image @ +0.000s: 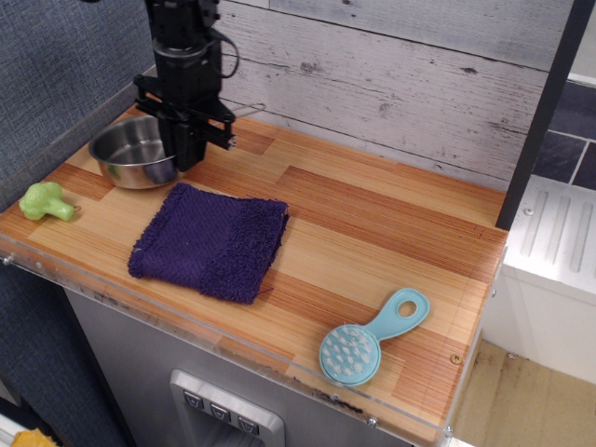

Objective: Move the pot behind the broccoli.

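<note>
Pot [130,154] on counter behind broccoli [46,201]; jaws clamped on pot rim.

Black boxy arm [182,56], looping black cable [226,48]

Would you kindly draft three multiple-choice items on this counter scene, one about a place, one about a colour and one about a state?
1. Where does the pot sit?
A. On the purple cloth
B. On the wood between the broccoli and the back wall
C. Beside the blue scrubber

2. What colour is the scrubber?
A. Light blue
B. Red
C. Yellow

3. How does the pot stand?
A. Tipped on its side
B. Upside down
C. Upright, open side up

Answers:
1. B: the pot is on bare wood, farther back than the broccoli and clear of the purple cloth.
2. A: its round head and handle are pale blue.
3. C: its shiny inside shows from above, with the gripper at its right rim.
</note>
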Action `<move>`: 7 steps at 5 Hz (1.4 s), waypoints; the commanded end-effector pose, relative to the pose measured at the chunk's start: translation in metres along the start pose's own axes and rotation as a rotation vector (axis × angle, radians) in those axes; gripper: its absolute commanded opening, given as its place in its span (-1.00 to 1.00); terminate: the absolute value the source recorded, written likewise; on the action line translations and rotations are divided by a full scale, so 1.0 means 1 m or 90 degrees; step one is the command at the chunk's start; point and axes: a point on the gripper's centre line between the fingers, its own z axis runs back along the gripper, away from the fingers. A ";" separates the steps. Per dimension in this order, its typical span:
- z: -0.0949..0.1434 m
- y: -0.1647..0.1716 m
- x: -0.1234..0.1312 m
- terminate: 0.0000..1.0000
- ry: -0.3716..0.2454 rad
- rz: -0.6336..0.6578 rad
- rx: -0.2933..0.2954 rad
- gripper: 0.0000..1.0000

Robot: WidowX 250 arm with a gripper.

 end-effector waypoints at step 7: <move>0.086 -0.052 -0.060 -1.00 -0.084 0.031 -0.025 1.00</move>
